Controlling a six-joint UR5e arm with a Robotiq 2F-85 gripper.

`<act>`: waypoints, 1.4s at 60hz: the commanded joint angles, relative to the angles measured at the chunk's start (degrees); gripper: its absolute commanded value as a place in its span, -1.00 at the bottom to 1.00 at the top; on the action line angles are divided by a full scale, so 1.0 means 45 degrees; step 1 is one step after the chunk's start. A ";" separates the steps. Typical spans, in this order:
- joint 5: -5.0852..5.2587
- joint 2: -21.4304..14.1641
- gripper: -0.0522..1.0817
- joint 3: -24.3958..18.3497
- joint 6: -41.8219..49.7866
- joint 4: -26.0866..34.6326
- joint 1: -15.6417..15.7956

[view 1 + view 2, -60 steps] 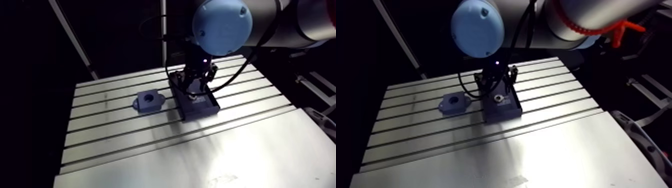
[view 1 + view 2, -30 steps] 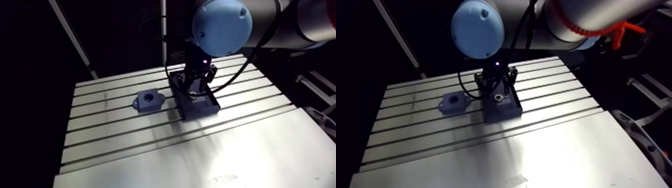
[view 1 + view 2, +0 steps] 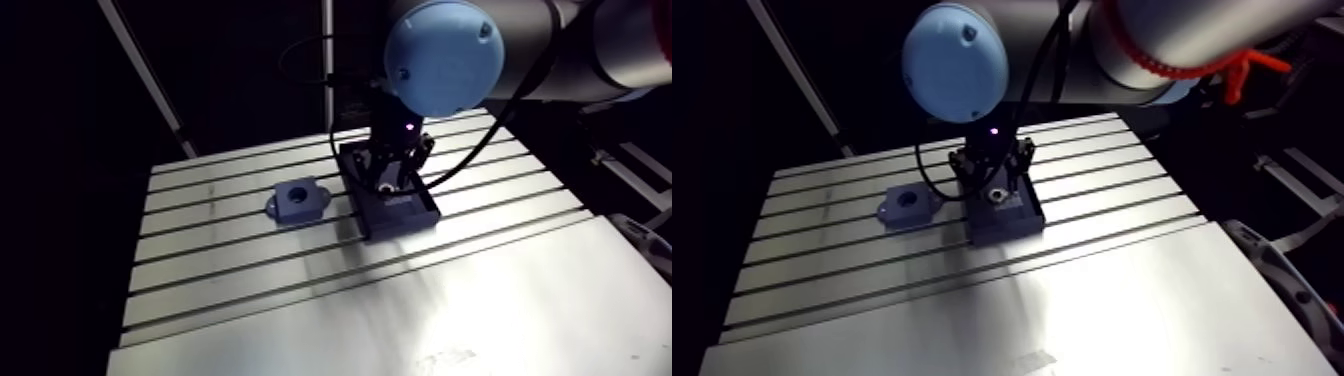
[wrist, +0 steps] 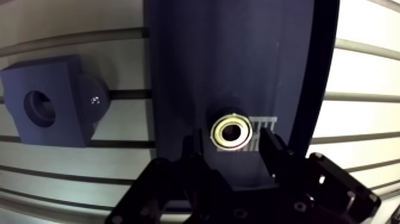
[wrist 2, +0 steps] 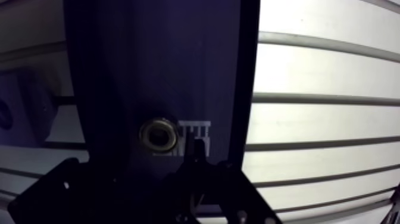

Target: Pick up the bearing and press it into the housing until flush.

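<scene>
The slotted aluminium table (image 3: 330, 300) spreads widest below me, its grooves running left to right, its near half bare metal. On the far half lies a dark blue tray (image 3: 400, 214), a shallow rectangle with a low raised rim, set at an angle across several slots. To the left of the tray, close to it but not touching, sits the housing (image 3: 297, 201). It is a dark blue block with a rounded lug at its side and a round bore facing up, and the bore is empty. The housing rests flat on the table, straddling one of the grooves.

My wrist comes down over the far part of the tray, and my gripper (image 4: 233, 142) hangs just above the tray floor. In the wrist view my two fingers (image 4: 272, 152) stand apart, one on either side of the bearing (image 4: 231, 132), with a dark gap showing between each fingertip and the ring. I have not clamped it.

The bearing is a small pale metal ring with a dark centre hole. It lies flat on the tray floor, squarely between my fingertips. Just beside it is a small pale marking of short parallel lines (image 4: 263, 123).
</scene>
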 commanded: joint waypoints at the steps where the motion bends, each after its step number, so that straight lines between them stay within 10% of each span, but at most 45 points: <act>1: 0.0006 0.0000 -0.16 0.0012 0.0008 -0.0011 0.0005; 84: -0.0131 0.0293 -0.13 -0.0050 0.0028 -0.0401 -0.0014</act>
